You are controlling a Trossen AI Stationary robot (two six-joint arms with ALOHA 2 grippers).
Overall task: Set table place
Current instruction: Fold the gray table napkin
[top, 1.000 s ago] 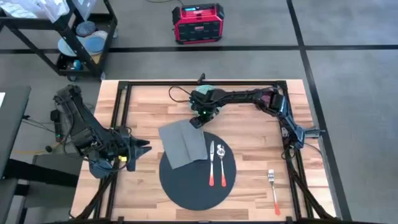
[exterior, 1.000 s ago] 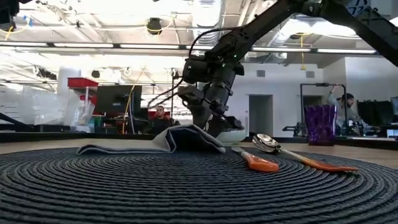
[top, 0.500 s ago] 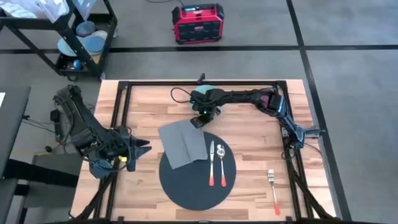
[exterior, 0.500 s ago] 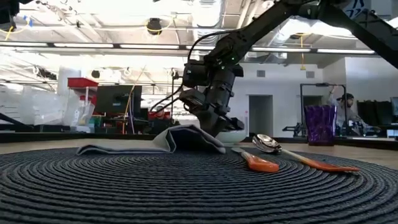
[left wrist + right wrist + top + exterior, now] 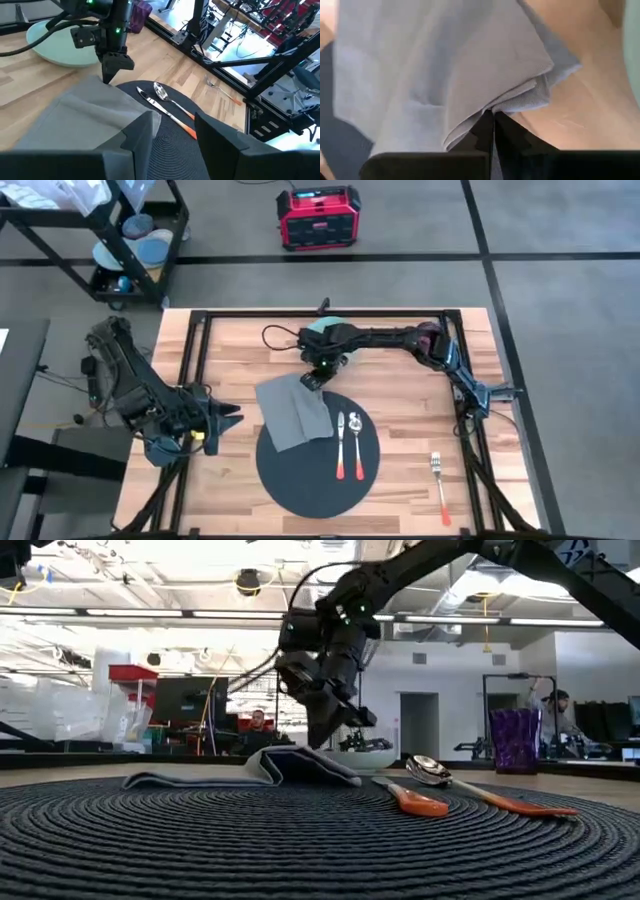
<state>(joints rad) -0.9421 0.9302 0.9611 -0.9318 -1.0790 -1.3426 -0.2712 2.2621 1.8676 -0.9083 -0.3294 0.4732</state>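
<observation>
The round black placemat [image 5: 318,480] lies on the wooden table [image 5: 225,350] toward its near edge. A grey napkin [image 5: 293,412] lies partly on the mat's far left and partly on the wood. A knife [image 5: 340,442] and a spoon [image 5: 357,442] with orange handles rest on the mat. My right gripper [image 5: 312,379] reaches in from the right, shut at the napkin's far corner. My left gripper [image 5: 232,418] waits open at the table's left edge, with nothing between its fingers [image 5: 142,142]. A pale green plate [image 5: 50,45] sits on the wood behind the right arm. My right gripper pinches the napkin's far corner [image 5: 520,97] between its two shut fingers, which come slanting down from the far side. Several layers of cloth edge bunch at the tips [image 5: 487,125]. The corner stays low at the table and the rest of the napkin lies with a raised fold.
A fork [image 5: 440,485] lies on the wood near the table's right near corner. Black framing [image 5: 470,410] edges the table. A red box [image 5: 318,218] and a wire cart [image 5: 120,240] stand on the floor beyond the far edge.
My right gripper has gone a little toward the table's left edge and tipped over, its body rising in the low view. The napkin keeps nearly the same outline and its raised fold stays where it was.
</observation>
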